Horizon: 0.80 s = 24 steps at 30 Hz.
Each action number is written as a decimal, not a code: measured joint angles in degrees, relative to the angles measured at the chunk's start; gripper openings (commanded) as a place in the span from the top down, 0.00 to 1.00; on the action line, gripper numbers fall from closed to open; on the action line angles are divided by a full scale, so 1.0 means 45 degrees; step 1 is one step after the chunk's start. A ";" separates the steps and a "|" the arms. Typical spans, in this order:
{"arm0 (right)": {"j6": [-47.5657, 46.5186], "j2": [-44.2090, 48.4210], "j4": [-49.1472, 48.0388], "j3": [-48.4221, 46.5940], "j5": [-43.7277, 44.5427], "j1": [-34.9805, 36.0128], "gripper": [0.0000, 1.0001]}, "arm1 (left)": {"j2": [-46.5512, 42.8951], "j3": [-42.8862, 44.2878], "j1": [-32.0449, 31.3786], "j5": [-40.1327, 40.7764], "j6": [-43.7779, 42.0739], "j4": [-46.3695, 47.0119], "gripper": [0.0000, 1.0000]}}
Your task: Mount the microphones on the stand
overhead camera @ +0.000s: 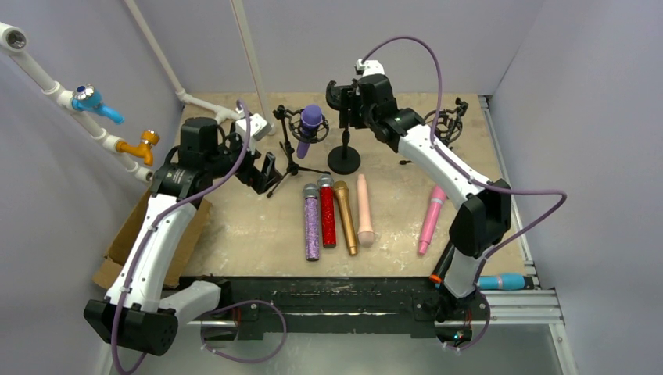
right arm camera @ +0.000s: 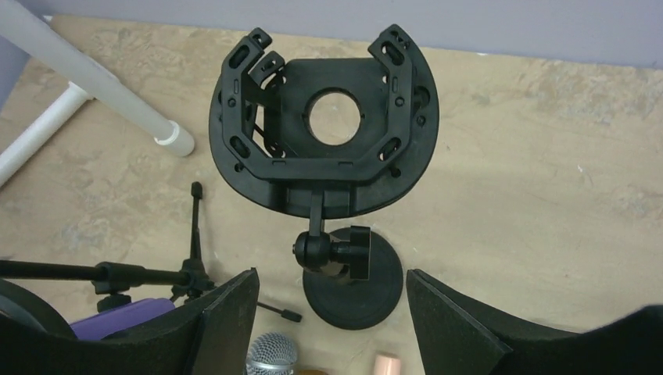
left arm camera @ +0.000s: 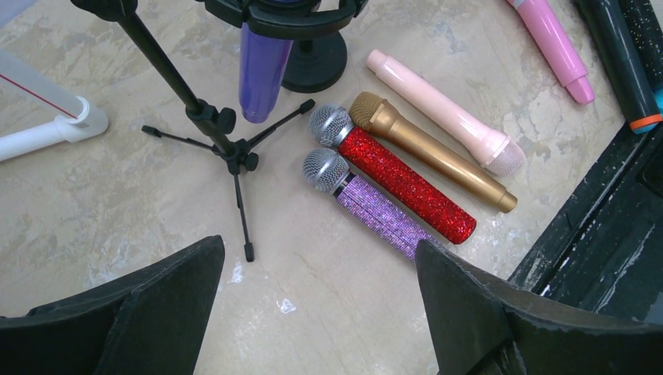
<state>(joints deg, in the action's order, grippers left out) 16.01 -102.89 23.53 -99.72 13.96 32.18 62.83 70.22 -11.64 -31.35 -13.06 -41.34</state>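
While both arms reach over the surface (overhead camera: 258,226), we see the cradle (left arm camera: 281,16) on the tripod stand (overhead camera: 291,156) holding the plain purple microphone (overhead camera: 310,125), head up, its body hanging down through the ring. Just beside it is the round-base stand (overhead camera: 344,160); in the right wrist view we look straight through the round hole of its cradle (right arm camera: 324,133) to the bare stone below. The right pincer (right arm camera: 332,277) hangs over that stand with its jaws wide apart and nothing between them. The left pincer (left arm camera: 317,258) is spread wide too, gripping nothing, above the near side of the tripod. Four microphones lie side by side in the middle of the surface: glittery purple (overhead camera: 311,223), glittery red (overhead camera: 327,215), gold (overhead camera: 345,219) and peach (overhead camera: 364,211). The pink microphone (overhead camera: 431,220) lies apart to the right, and the blue microphone (overhead camera: 500,281) rests on the rail at the near right edge. A cardboard box (overhead camera: 117,250) sits under the left arm; we cannot tell what it holds.
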 measured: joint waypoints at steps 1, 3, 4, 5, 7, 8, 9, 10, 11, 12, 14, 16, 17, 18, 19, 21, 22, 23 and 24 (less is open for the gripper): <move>0.0053 -0.0034 0.0058 0.0024 0.0010 0.0000 0.28 | -0.0058 -0.0058 0.0000 -0.0034 0.0000 0.0024 0.06; 0.0204 0.0243 -0.0131 0.0510 0.0121 0.0000 0.28 | -0.0170 -0.0189 0.0000 -0.0107 -0.0005 0.0010 0.05; 0.0301 0.0578 -0.0257 0.1035 0.0204 0.0005 0.28 | -0.0199 -0.0248 0.0000 -0.0165 -0.0015 0.0005 0.04; 0.0432 0.0923 -0.0306 0.1549 0.0282 0.0015 0.28 | -0.0204 -0.0282 0.0000 -0.0233 -0.0029 -0.0015 0.04; 0.0748 0.1860 -0.0301 0.2900 0.0408 0.0078 0.27 | -0.0199 -0.0321 0.0005 -0.0379 -0.0117 -0.0097 0.02; 0.0923 0.2312 -0.0282 0.3546 0.0457 0.0112 0.27 | -0.0194 -0.0321 0.0005 -0.0452 -0.0155 -0.0165 0.00; 0.1088 0.2730 -0.0287 0.4158 0.0457 0.0141 0.27 | -0.0189 -0.0321 0.0005 -0.0573 -0.0238 -0.0253 0.00; 0.1166 0.2919 -0.0282 0.4459 0.0457 0.0160 0.27 | -0.0185 -0.0321 0.0005 -0.0695 -0.0301 -0.0359 0.00; 0.1418 0.3415 -0.0243 0.5226 0.0442 0.0214 0.26 | -0.0185 -0.0321 0.0005 -0.0816 -0.0355 -0.0476 0.00; 0.1598 0.3701 -0.0257 0.5727 0.0403 0.0267 0.26 | -0.0180 -0.0321 0.0005 -0.0947 -0.0432 -0.0607 0.00; 0.1938 0.4099 -0.0214 0.6567 0.0340 0.0427 0.24 | -0.0199 -0.0321 0.0005 -0.1195 -0.0675 -0.0840 0.00; 0.2297 0.4328 -0.0151 0.7417 0.0316 0.0772 0.23 | -0.0282 -0.0355 0.0005 -0.1409 -0.0918 -0.0952 0.00; 0.2477 0.4357 -0.0121 0.7786 0.0306 0.1020 0.23 | -0.0345 -0.0374 0.0005 -0.1481 -0.1015 -0.0976 0.00; 0.2637 0.4328 -0.0073 0.8102 0.0306 0.1302 0.23 | -0.0437 -0.0389 0.0005 -0.1622 -0.1161 -0.1044 0.00; 0.2803 0.4245 -0.0029 0.8340 0.0301 0.1593 0.23 | -0.0500 -0.0393 0.0005 -0.1705 -0.1258 -0.1078 0.00; 0.3104 0.3939 0.0053 0.8655 0.0301 0.2103 0.25 | -0.0627 -0.0393 0.0005 -0.1914 -0.1404 -0.1166 0.00; 0.3269 0.3755 0.0068 0.8801 0.0316 0.2356 0.26 | -0.0656 -0.0393 0.0005 -0.1991 -0.1452 -0.1209 0.00; 0.3424 0.3589 0.0073 0.8952 0.0330 0.2560 0.27 | -0.0675 -0.0393 0.0005 -0.2055 -0.1506 -0.1282 0.00; 0.3575 0.3458 0.0107 0.9112 0.0355 0.2715 0.28 | -0.0680 -0.0393 0.0005 -0.2098 -0.1583 -0.1365 0.00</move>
<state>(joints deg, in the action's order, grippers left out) 32.10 -87.33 24.01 -58.72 15.55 44.40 59.77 68.45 -11.62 -40.80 -20.18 -47.48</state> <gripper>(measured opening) 0.750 0.998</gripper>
